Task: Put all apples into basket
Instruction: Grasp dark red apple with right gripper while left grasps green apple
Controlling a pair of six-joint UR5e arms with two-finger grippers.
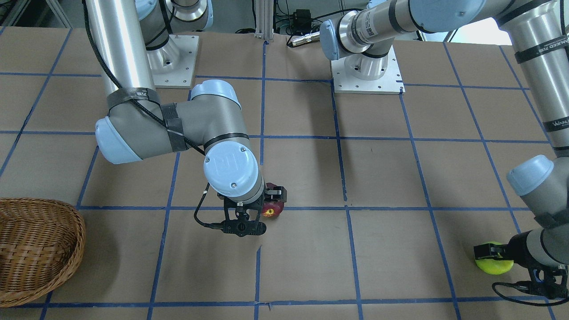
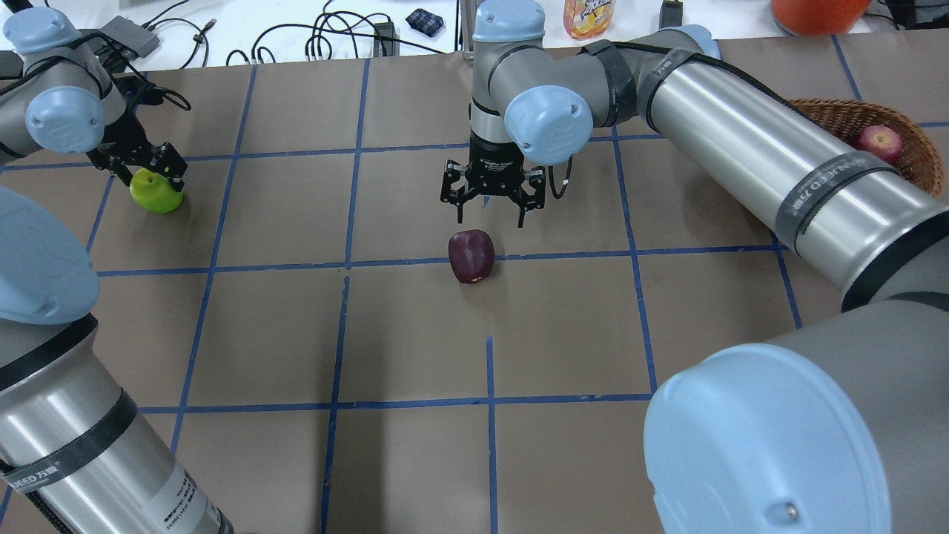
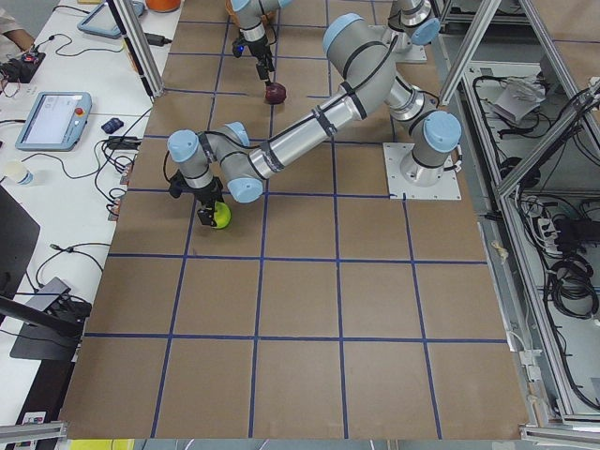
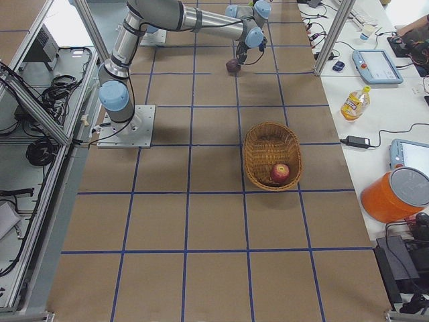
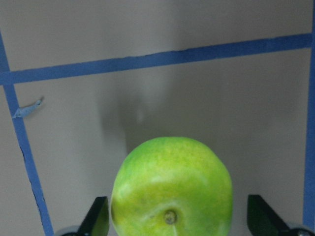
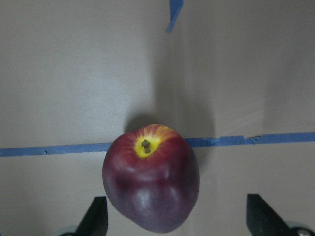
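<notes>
In the overhead view the lime green apple [image 2: 156, 193] lies on the table at the far left. My left gripper [image 2: 153, 182] is lowered around it, open. In the left wrist view the green apple [image 5: 172, 187] sits between the fingers [image 5: 98, 219], close to the left one and with a gap on the right. The dark maroon apple [image 2: 471, 256] rests on a blue tape line at mid-table. My right gripper [image 2: 490, 219] hangs open just above it, fingers spread wider than the maroon apple [image 6: 151, 179]. The red apple [image 2: 880, 141] lies inside the wicker basket [image 2: 830, 115] at the far right.
Blue tape lines divide the brown table into squares. Cables, a bottle [image 2: 589, 15] and an orange container [image 2: 815, 11] sit beyond the far edge. The arm base plates [image 1: 366, 75] stand at the robot's side. A long stretch of my right arm [image 2: 778, 185] passes in front of the basket.
</notes>
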